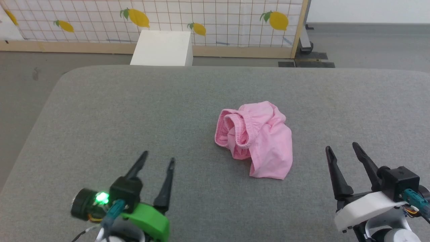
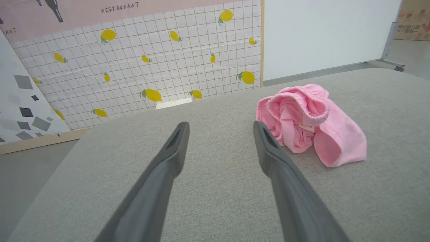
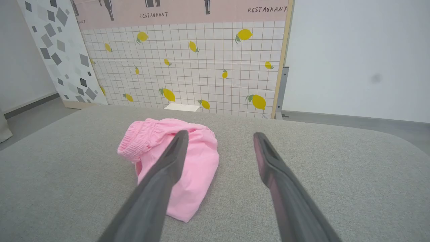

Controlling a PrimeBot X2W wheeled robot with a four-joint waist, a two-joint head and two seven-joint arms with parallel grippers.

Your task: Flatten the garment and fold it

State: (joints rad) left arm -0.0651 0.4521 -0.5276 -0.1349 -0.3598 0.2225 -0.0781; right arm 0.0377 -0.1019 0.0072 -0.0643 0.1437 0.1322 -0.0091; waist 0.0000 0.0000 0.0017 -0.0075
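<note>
Garment (image 1: 255,139): pink shorts, crumpled in a heap, unfolded, lying a little right of centre on the grey fabric-covered surface (image 1: 134,111).
- Gathered waistband (image 1: 247,129) is bunched on the heap's left side, its opening gaping toward the left.
- One smoother panel trails toward the near edge.
- Small white tag (image 2: 306,127) shows inside the waist opening in the left wrist view.

Left gripper (image 1: 158,156): near-left of the garment, apart from it. Fingers spread wide with nothing between them, pointing forward over bare grey cloth.

Right gripper (image 1: 341,146): near-right of the garment, apart from it. Fingers likewise spread wide, holding nothing.

Beyond the surface's far edge a white box (image 1: 163,47) stands on the floor. Behind it is a grid-patterned panel printed with lemons (image 1: 218,20), in a wooden frame.
</note>
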